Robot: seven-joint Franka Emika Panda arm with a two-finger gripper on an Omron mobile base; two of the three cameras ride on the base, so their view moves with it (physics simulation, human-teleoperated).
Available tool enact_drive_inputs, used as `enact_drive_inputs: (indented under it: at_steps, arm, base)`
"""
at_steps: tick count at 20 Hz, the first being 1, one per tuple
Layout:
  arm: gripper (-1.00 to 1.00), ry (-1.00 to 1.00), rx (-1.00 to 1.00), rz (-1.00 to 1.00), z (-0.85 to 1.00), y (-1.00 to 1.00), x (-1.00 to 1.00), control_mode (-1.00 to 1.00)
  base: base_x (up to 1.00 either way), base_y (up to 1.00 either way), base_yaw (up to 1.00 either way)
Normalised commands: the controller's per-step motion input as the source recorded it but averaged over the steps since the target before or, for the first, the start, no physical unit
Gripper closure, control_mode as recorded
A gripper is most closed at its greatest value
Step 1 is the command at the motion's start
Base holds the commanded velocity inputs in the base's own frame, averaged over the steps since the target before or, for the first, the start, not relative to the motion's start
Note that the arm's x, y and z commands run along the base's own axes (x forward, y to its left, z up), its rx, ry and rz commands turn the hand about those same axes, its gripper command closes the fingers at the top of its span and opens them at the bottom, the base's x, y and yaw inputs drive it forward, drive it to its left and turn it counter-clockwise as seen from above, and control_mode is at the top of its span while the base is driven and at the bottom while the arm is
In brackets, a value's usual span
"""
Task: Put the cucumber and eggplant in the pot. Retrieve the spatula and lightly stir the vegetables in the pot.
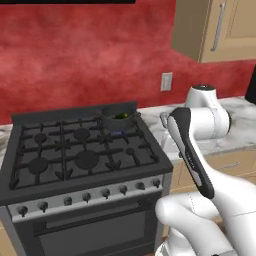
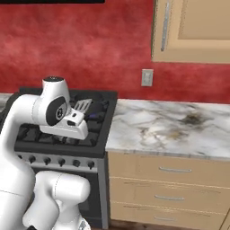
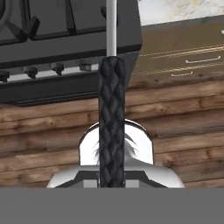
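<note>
The low, round, dark grey pot (image 1: 119, 119) stands on the back right burner of the black gas stove (image 1: 75, 150), and something slim and dark green, judged to be the cucumber (image 1: 120, 116), lies inside it, so that part looks done; no eggplant can be made out in the pot. The robot's two-finger gripper (image 3: 111, 181) is clamped on the woven dark handle of the spatula (image 3: 111, 127), whose pale slotted blade (image 2: 81, 106) is raised over the stove's right side. Retrieval thus appears complete, and carrying the blade into the pot and stirring lightly is left.
</note>
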Motion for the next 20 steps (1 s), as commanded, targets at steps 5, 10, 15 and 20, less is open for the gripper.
enact_drive_inputs:
  at_steps: [5,10,15,20]
  arm:
    - [1.00,0.00,0.00,0.00,0.00,0.00,0.00,1.00]
    - [1.00,0.00,0.00,0.00,0.00,0.00,0.00,1.00]
    - [1.00,0.00,0.00,0.00,0.00,0.00,0.00,1.00]
    - [1.00,0.00,0.00,0.00,0.00,0.00,0.00,1.00]
  base:
    - [0.15,-0.08,0.15]
    - [0.52,-0.10,0.02]
    - [0.91,-0.10,0.00]
    - [0.94,-0.11,0.00]
